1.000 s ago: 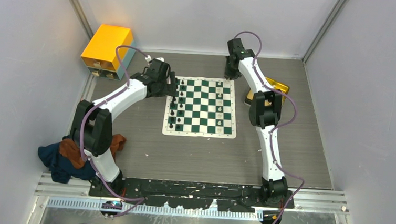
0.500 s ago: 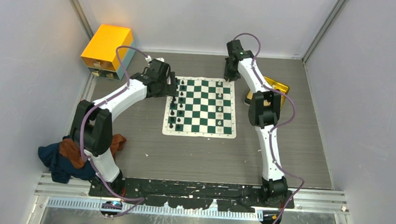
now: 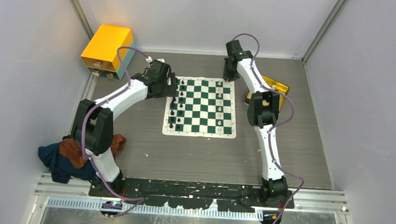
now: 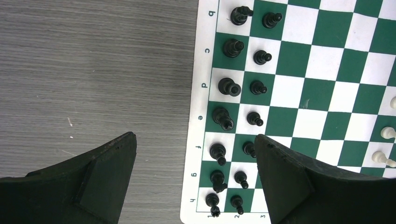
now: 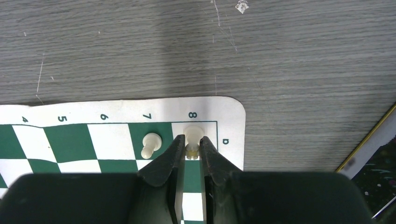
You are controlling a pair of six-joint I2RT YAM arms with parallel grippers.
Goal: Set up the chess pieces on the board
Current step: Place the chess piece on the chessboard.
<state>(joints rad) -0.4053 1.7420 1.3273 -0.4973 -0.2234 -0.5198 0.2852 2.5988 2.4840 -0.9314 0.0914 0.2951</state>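
The board (image 3: 200, 108), green and white checks, lies mid-table. Black chess pieces (image 3: 175, 108) stand in two rows along its left edge and show in the left wrist view (image 4: 229, 86). A few cream-white pieces (image 3: 220, 105) stand near its right edge. My left gripper (image 4: 194, 136) is open and empty above the board's left border (image 4: 201, 93). My right gripper (image 5: 192, 140) is at the far right corner (image 3: 229, 74), shut on a cream-white rook (image 5: 192, 133) that stands on the corner square. A white pawn (image 5: 150, 143) stands one square to its left.
An orange-yellow box (image 3: 107, 45) stands at the far left. A translucent yellow tray (image 3: 277, 87) lies right of the board, partly behind my right arm. A heap of dark and rust cloth (image 3: 66, 155) lies at the near left.
My right arm has shifted very slightly at the far corner of the board. My left arm has not moved.
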